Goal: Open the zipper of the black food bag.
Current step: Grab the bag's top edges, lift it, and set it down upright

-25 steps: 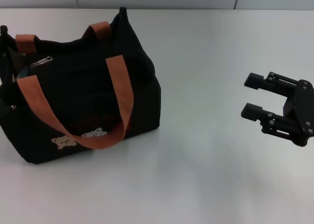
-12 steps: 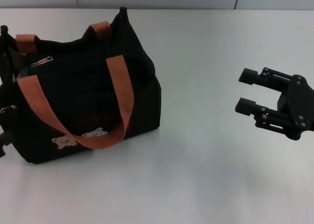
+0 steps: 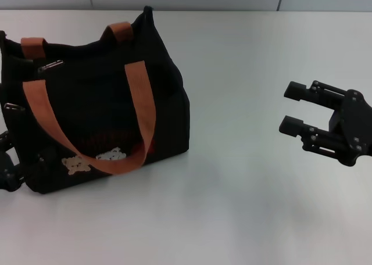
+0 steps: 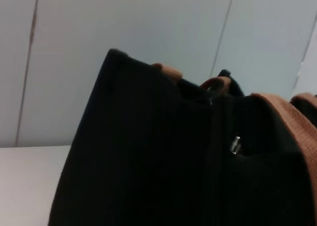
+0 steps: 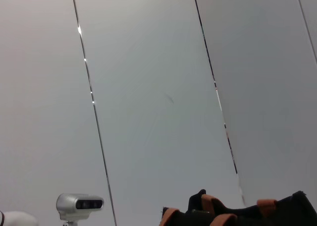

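The black food bag [image 3: 99,108] stands upright at the table's left, with orange-brown handles, a tan bear patch and dark red lettering on its front. The zipper's silver pull tab [image 3: 51,65] lies near the left end of the bag's top. My left gripper [image 3: 8,167] is low at the bag's left end, partly hidden behind it and cut off by the picture's edge. The left wrist view is filled by the black food bag [image 4: 163,156], with a small silver tab [image 4: 235,144] on it. My right gripper [image 3: 292,108] hovers open and empty, far to the bag's right.
The white table [image 3: 232,207] stretches in front of and to the right of the bag. A pale panelled wall [image 5: 158,87] stands behind. In the right wrist view, the bag's top [image 5: 237,215] and a small grey camera unit [image 5: 79,203] show low down.
My left gripper has come into view at the bag's left end, and that end has shifted a little. The right gripper moved slightly left, then held still.
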Robot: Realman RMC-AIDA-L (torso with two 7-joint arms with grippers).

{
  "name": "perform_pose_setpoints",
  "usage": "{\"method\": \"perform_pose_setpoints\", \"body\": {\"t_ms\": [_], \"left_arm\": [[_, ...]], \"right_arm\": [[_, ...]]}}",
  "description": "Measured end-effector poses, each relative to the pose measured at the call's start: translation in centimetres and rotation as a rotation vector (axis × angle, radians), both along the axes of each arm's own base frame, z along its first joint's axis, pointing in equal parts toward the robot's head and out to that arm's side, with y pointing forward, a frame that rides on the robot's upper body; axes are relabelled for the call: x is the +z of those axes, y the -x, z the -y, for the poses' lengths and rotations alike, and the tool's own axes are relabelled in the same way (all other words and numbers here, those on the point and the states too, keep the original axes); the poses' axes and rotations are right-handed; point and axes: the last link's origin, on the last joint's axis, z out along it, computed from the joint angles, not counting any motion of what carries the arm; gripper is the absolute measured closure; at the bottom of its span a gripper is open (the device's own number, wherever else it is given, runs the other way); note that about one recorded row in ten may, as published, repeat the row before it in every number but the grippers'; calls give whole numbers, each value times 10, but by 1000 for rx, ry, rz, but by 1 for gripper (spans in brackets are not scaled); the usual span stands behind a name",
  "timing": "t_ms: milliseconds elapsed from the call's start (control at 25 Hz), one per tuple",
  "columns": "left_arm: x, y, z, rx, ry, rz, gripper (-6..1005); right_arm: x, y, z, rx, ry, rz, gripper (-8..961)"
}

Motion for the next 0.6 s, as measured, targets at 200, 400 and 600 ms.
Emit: {"method": "perform_pose_setpoints", "body": {"t_ms": [200, 400, 600], "left_arm": [[0, -1, -6, -13, -5, -14, 307], [0, -4, -11, -25, 1, -14, 408], [-1, -5, -11, -32, 4, -11, 538]], "right_arm": [[0, -1, 1, -7, -2, -1, 278], [0, -2, 2, -8, -2, -2, 277], [-1, -2, 2, -8, -2, -2, 277]]}}
